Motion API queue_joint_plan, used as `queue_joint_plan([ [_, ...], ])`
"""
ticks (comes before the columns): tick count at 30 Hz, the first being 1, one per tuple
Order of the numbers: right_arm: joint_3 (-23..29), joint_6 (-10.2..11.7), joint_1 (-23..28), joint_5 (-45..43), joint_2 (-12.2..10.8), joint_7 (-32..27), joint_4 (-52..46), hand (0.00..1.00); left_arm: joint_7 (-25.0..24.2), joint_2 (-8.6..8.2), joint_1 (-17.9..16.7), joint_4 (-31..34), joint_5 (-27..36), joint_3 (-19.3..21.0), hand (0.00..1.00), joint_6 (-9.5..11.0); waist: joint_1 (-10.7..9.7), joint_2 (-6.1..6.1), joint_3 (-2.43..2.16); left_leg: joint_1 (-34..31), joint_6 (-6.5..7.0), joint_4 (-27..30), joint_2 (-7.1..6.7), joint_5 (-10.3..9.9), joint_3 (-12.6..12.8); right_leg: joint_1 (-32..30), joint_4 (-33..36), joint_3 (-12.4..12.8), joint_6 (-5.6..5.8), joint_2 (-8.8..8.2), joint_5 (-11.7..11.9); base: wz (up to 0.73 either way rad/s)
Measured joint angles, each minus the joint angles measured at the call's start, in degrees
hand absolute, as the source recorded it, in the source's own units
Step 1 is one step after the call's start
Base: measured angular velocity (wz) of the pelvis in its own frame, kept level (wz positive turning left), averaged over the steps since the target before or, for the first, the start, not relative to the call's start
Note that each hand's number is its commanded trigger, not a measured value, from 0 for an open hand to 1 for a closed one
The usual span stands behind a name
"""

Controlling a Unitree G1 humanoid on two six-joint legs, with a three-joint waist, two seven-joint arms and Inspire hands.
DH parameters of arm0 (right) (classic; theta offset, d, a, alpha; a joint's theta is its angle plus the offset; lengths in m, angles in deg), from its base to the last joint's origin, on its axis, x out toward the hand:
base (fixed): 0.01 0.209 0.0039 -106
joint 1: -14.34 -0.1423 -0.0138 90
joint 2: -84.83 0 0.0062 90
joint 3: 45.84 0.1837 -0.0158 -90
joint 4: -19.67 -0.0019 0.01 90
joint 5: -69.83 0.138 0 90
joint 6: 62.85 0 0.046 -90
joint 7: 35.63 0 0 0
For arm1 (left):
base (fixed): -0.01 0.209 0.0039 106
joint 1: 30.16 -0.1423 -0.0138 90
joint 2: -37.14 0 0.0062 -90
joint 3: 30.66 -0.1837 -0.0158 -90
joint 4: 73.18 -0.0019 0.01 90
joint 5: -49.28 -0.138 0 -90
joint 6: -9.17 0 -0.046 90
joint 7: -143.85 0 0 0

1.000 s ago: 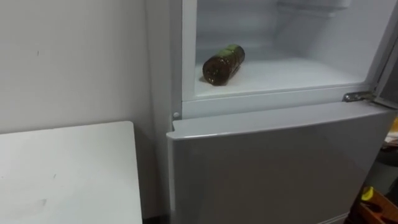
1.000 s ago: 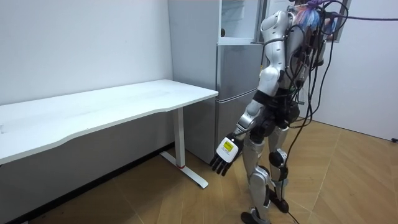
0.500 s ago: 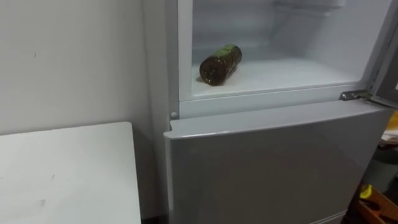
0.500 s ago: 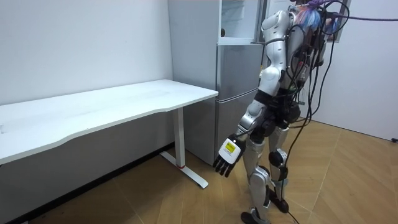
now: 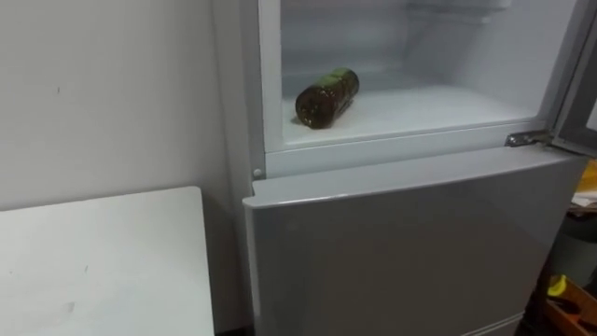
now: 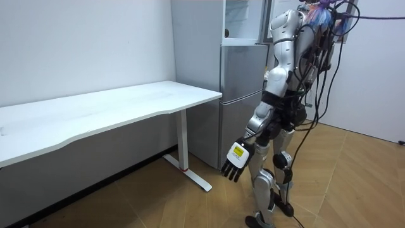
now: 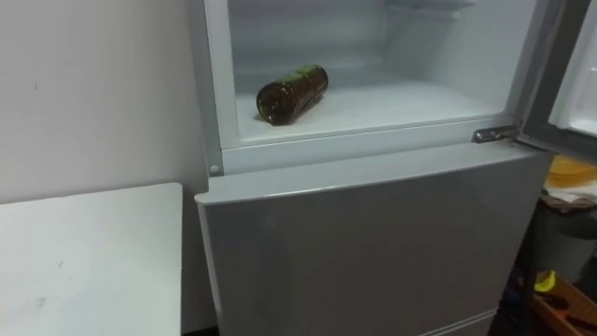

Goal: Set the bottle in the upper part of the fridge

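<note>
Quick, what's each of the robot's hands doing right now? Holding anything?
Left robot hand: open, fingers relaxed, hanging at its side, holding nothing.
Right robot hand: cannot be told.

Presents silver-grey shells on torso, arms and legs, right of centre in the room view. Carries black waist joints and dark cables bundled behind. Bears white tag with yellow mark on dark-fingered left hand (image 6: 235,163), lower centre.

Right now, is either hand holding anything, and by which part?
The left hand hangs open at the robot's side, holding nothing. The bottle lies loose on its side on the upper fridge shelf.
</note>
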Motion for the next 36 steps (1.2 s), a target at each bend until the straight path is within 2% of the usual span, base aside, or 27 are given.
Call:
queue_joint_plan([
  [4,-4.2,0.0,2.1,-3.1,-0.7,0.4,-3.2,0.0,0.0,0.17,0.4,0.2,-0.8,-2.6,0.0,0.4,0.4,0.78,0.11,-0.1,-0.01,-0.1,0.09,0.0,1.2,-0.9,1.0,1.7,-0.17,0.32,0.1,-0.2],
  [9,-9.5,1.6,3.6,-5.4,-1.3,1.0,-5.0,0.0,0.0,0.24,1.4,0.0,-0.9,-4.7,0.0,1.0,1.0,0.69,0.12,-1.0,0.0,0.0,0.08,0.0,1.2,-2.5,2.0,2.1,-0.58,0.31,0.4,-0.09],
  [15,-14.5,1.6,3.7,-5.6,-2.8,5.6,-5.2,0.0,0.2,0.34,1.4,0.1,-0.9,-6.8,0.0,1.6,1.6,0.45,0.11,-1.1,-0.01,0.1,0.15,0.0,1.0,-2.5,1.9,2.0,-0.65,0.36,0.5,0.0],
  [18,-15.1,1.6,3.7,-5.6,-4.6,8.4,-5.2,0.0,0.2,0.34,1.4,0.1,-0.8,-6.8,0.0,1.5,1.7,0.3,0.07,-1.2,-0.01,0.1,0.15,0.0,0.6,-2.4,1.6,1.9,-0.62,0.38,0.5,0.02],
  [22,-18.3,1.5,3.7,-5.6,-5.1,11.7,-5.2,0.0,0.2,0.32,1.7,0.3,-0.9,-9.2,0.0,1.3,2.3,0.68,-0.14,-2.0,-0.02,0.9,0.5,0.0,0.5,-2.3,0.5,1.7,-0.6,0.69,1.1,0.0],
  [24,-20.6,1.3,3.6,-7.1,-5.1,16.0,-5.3,0.0,0.3,0.42,1.9,0.3,-0.9,-10.2,0.0,1.2,2.9,1.06,-0.31,-2.0,-0.03,1.1,0.94,0.0,0.5,-1.8,-0.6,1.7,-0.79,1.18,1.6,-0.03],
  [27,-25.4,-0.4,3.4,-10.1,-5.1,23.8,-6.8,0.0,0.4,0.54,2.8,0.3,-0.9,-11.3,0.0,0.5,3.7,1.67,-0.55,-1.9,-0.27,1.3,1.55,-0.2,-0.2,-0.9,-2.6,0.9,-0.97,1.85,2.3,0.14],
  [31,-30.0,-2.2,3.4,-10.1,-5.9,30.6,-6.8,0.0,0.5,0.76,3.1,0.4,-0.7,-13.4,0.0,0.0,6.0,1.69,-0.48,-1.8,-0.37,1.3,1.67,-0.2,-1.1,0.0,-3.4,-0.1,-0.98,1.88,2.5,0.12],
  [34,-32.7,-3.8,3.3,-10.0,-6.6,34.3,-6.8,0.0,0.6,0.75,3.2,0.5,-0.7,-13.8,0.0,-0.8,6.3,1.48,-0.22,-2.1,-0.42,1.2,1.61,-0.2,-2.0,0.2,-3.7,-1.0,-0.96,1.79,2.5,0.15],
  [36,-33.2,-4.0,3.5,-10.1,-7.6,36.0,-6.8,0.0,0.7,0.73,3.2,0.5,-0.7,-14.2,0.0,-1.1,6.2,1.48,-0.23,-2.3,-0.46,1.2,1.63,-0.3,-2.4,0.5,-4.1,-1.5,-0.96,1.8,2.5,0.1],
])
